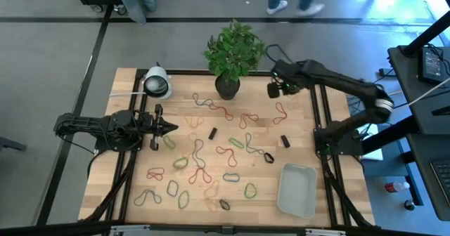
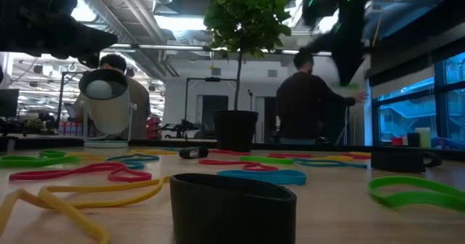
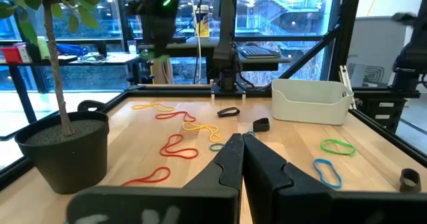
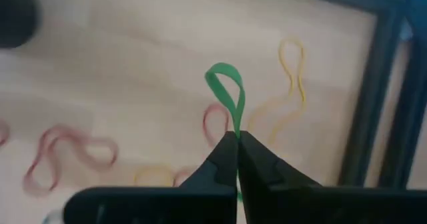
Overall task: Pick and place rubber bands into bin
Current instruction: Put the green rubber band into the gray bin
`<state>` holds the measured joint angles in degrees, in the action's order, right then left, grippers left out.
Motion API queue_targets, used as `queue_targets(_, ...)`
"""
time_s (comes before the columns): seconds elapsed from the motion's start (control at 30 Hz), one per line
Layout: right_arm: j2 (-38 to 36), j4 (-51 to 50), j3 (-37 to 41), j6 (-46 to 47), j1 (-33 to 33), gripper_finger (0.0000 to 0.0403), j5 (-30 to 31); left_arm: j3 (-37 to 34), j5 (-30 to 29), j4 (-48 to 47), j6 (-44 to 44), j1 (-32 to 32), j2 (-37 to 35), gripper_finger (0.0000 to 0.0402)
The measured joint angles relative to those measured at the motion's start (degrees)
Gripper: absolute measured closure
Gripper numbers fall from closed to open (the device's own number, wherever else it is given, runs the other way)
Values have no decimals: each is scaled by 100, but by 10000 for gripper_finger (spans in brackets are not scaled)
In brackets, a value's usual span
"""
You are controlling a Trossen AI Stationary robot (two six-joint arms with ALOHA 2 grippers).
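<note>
My right gripper (image 1: 275, 90) is hanging over the table's (image 1: 133, 183) far right, rubber bands (image 1: 204, 167) lying mid-table, bin (image 1: 296, 189) sitting near-right.

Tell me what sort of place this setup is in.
Probably a robotics lab in an open office or workshop. A wooden table sits in a black frame, people work at desks behind it, ducts run along the ceiling, and large windows line the room.

In the low view, the right arm (image 2: 341, 33) is a dark motion-blurred shape cut off by the frame's top. A black band (image 2: 232, 208) in the foreground is cropped at the bottom edge. In the right wrist view, the green rubber band (image 4: 227, 97) is partly hidden between the fingers (image 4: 223, 159).
</note>
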<state>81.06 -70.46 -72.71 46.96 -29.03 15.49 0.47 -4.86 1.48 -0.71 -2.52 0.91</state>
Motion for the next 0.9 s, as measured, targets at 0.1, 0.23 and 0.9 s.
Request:
queue_targets(0.1,-512,-543,0,726,632,402,-28,0,0,0,0,0,-1,398)
queue_targets(0.23,-953,-1023,0,1827,1754,402,-157,0,-1,1,0,0,-2,398)
queue_targets(0.9,160,-1006,-2,4776,6932,403,-1020,0,0,2,0,0,-2,398)
